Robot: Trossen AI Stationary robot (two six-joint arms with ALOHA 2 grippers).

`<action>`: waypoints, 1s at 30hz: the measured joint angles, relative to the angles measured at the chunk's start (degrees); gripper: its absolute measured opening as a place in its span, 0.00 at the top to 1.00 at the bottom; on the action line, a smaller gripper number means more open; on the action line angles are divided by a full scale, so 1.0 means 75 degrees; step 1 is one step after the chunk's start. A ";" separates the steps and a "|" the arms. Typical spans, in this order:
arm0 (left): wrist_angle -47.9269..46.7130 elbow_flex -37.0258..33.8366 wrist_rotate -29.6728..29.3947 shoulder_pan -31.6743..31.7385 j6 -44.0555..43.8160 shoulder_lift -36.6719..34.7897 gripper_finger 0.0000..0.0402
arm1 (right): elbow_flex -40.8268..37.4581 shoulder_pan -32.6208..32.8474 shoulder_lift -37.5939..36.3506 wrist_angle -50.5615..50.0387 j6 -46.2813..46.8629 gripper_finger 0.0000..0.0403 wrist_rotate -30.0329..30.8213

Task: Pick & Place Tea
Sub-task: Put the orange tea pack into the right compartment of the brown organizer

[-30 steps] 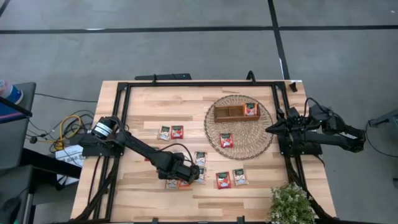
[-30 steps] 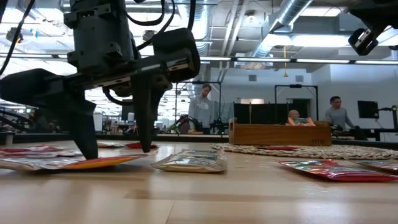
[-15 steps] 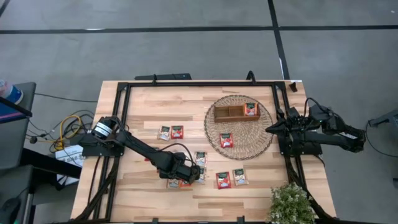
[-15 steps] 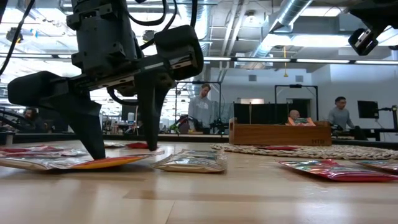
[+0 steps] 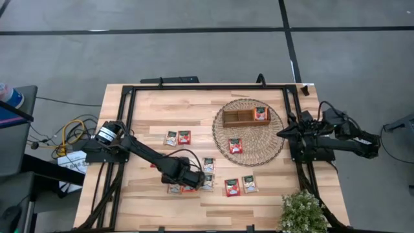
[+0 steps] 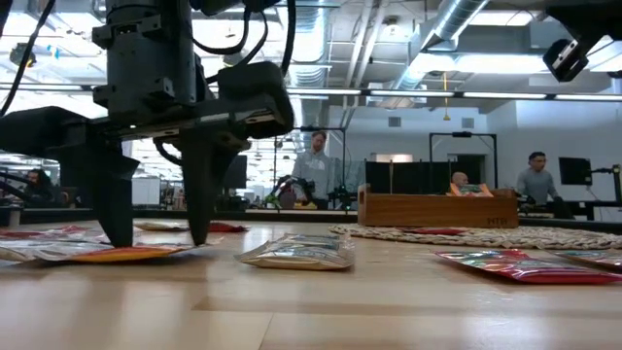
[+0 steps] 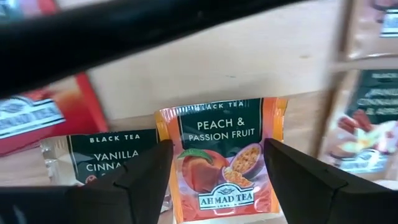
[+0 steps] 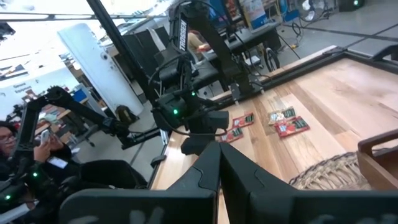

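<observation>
Right at the near part of the tabletop [image 5: 149,116] I have the left gripper [image 6: 151,238] down with its jaws spread wide, tips on the wood either side of an orange peach and passion fruit sachet [image 7: 221,162], nothing gripped. Just beside it lies a vanilla cinnamon sachet [image 7: 102,158], with more tea sachets [image 5: 240,186] scattered nearby. Farther back, the wicker mat [image 5: 248,133] carries one red sachet [image 5: 235,145] and the wooden tray [image 5: 239,117], another sachet sitting in its right compartment. Off at the right edge, my right gripper [image 5: 281,134] waits with fingers pressed together, empty.
</observation>
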 joint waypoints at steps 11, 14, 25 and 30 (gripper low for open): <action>-0.0295 -0.0006 0.0003 0.0000 0.0030 0.0009 0.58 | 0.0000 0.0000 0.0000 0.0063 0.0000 1.00 0.0011; -0.0334 -0.0009 -0.0003 -0.0002 0.0030 0.0012 0.62 | 0.0000 0.0000 0.0000 0.0063 0.0000 1.00 0.0013; -0.0357 -0.0012 -0.0112 -0.0003 -0.0030 0.0017 0.77 | 0.0000 0.0000 0.0000 0.0063 -0.0002 1.00 0.0016; -0.0351 -0.0012 -0.0174 -0.0003 -0.0067 0.0018 0.84 | 0.0000 0.0000 0.0000 0.0060 0.0000 1.00 0.0013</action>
